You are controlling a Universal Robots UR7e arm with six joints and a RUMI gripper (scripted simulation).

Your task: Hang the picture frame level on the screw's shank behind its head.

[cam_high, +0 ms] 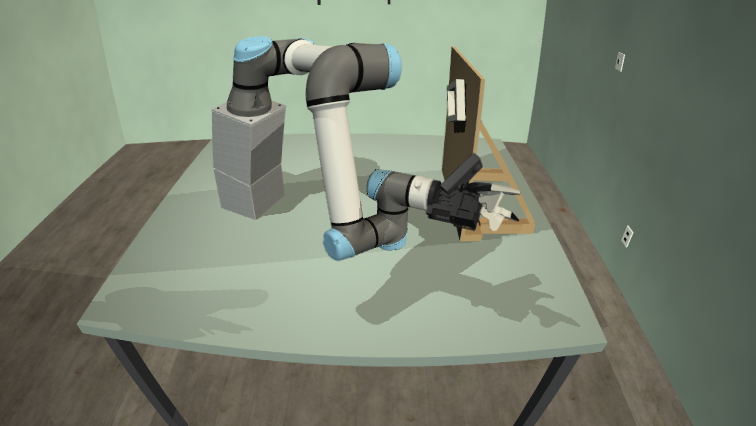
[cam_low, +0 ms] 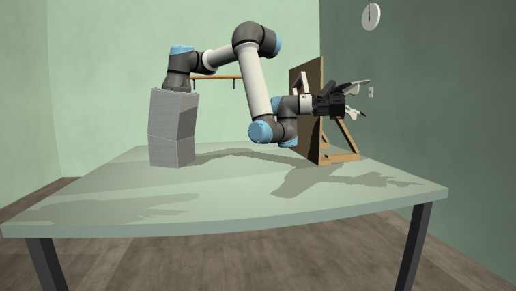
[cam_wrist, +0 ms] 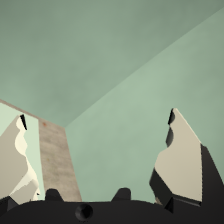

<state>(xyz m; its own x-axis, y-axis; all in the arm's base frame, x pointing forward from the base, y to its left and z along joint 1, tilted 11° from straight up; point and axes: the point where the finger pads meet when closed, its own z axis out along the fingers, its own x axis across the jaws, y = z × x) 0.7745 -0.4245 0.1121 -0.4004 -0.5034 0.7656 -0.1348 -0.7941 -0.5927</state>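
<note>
The picture frame has a white border and is up on the front of the brown upright board. In the exterior view its side bar slants against the board's upright edge, so it looks tilted. The screw is not visible, and I cannot tell whether the frame is seated on its shank or head. My gripper is wide open and empty. It is beside the board's near edge, lower than the frame in the top view, with its fingers pointing towards the dark green wall.
The board has a wooden support stand behind it, close to the gripper. The arm's grey pedestal stands at the left of the table. A wall shelf is at the back.
</note>
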